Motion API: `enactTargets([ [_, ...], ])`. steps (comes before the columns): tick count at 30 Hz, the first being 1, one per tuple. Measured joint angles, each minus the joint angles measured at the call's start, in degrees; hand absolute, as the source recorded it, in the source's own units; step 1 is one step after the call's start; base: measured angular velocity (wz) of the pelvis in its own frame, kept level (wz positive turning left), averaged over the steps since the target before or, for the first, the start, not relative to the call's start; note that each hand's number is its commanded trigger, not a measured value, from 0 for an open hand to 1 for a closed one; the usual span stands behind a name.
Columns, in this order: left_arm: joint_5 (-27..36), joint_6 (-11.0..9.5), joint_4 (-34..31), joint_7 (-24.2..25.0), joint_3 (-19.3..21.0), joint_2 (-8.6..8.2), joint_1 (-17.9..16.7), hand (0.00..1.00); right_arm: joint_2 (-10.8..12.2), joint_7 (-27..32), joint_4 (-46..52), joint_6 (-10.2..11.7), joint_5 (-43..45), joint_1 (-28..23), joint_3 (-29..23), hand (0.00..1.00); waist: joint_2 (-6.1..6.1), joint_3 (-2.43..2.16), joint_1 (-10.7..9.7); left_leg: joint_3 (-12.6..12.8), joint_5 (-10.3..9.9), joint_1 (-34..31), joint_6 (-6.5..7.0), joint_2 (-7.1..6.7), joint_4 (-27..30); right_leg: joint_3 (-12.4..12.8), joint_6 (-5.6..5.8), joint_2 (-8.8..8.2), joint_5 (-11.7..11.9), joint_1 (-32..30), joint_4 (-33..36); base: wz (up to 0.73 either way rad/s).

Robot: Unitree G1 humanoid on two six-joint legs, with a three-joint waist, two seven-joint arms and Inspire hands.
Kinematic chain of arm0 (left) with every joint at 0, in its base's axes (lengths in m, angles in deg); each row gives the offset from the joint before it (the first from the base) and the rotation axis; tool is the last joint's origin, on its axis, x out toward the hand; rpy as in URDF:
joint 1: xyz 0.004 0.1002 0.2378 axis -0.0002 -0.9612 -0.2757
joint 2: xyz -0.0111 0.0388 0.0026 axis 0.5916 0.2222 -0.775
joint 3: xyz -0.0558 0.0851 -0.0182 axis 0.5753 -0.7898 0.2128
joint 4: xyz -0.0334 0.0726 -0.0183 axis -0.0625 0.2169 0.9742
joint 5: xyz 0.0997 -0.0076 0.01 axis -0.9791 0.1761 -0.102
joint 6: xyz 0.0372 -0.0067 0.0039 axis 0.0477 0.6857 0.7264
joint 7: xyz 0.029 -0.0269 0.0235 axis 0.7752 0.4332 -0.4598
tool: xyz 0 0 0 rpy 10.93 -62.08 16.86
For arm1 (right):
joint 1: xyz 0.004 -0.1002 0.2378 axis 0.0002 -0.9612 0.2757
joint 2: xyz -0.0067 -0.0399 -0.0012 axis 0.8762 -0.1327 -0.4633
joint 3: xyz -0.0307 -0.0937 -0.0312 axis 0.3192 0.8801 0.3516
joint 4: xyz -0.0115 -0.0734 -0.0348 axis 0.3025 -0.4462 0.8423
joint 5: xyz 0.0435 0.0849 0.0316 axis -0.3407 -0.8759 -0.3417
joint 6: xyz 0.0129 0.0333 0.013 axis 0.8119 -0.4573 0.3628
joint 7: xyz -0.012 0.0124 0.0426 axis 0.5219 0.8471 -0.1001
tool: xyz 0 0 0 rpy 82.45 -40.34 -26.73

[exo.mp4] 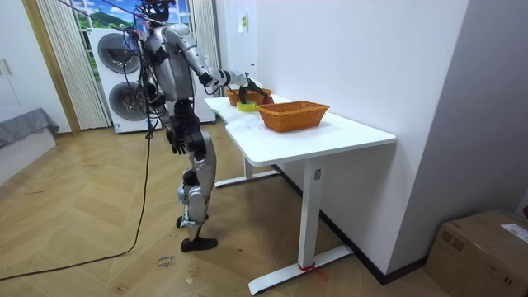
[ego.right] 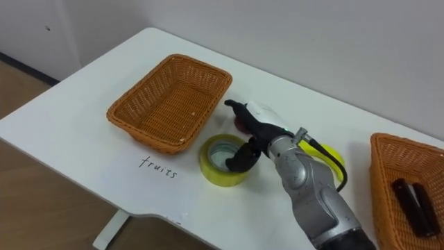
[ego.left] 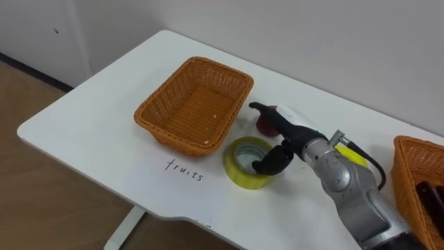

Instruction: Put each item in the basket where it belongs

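Plenty of bare table (ego.left: 83, 125) is left at frame left. The right hand (ego.left: 290, 128) is held open, nothing gripped, over the tape roll (ego.left: 239, 175) beside the wicker basket (ego.left: 161, 126) rim.

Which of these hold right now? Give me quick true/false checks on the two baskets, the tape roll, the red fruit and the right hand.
1. The basket labelled fruits has nothing in it. True.
2. The yellow tape roll lies inside that basket. False: it lies flat on the table, just off the basket's near right corner.
3. The other basket is empty. False: a dark item lies in it.
4. The red fruit is on the table, outside both baskets. True.
5. The right hand is by the tape roll and the red fruit, fingers open and holding nothing. True.
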Motion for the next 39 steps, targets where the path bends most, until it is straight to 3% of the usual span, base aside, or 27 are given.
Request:
enactTargets([
  [13,-0.07,-0.05,0.01,-0.15,-0.93,0.92,1.47,0.00,-0.23,-2.53,0.15,-0.38,2.05,0.87,1.27,0.00,-1.66,-0.05,0.68,0.06,0.00,-0.07,0.00,-0.06,0.02,0.03,0.00,0.03,-0.02,-0.15,-0.17,0.00],
  [19,-0.07,-0.08,0.01,0.30,-0.94,2.71,2.07,0.00,-0.64,-6.35,1.54,-0.50,2.97,1.15,2.03,0.00,-2.75,0.01,1.23,0.02,0.00,-0.07,0.00,-0.10,-0.04,0.04,-0.09,0.00,-0.28,-0.23,-0.23,0.00],
  [22,-0.07,-0.08,0.01,1.12,-0.94,2.92,2.07,0.00,-1.15,-7.87,2.50,-1.56,4.15,1.58,3.09,0.00,-2.88,0.05,1.35,0.03,0.00,-0.06,0.00,-0.15,-0.05,0.05,-0.09,-0.04,-0.28,-0.01,-0.23,0.00],
  [39,-0.06,-0.02,0.06,2.50,-0.75,3.09,3.09,0.00,-1.94,-16.85,2.01,-2.37,5.88,2.80,2.86,0.00,-3.69,0.22,1.51,-0.07,0.00,0.02,0.00,-0.15,0.09,-0.05,-0.12,-0.01,-0.45,-0.21,-0.27,0.00],
])
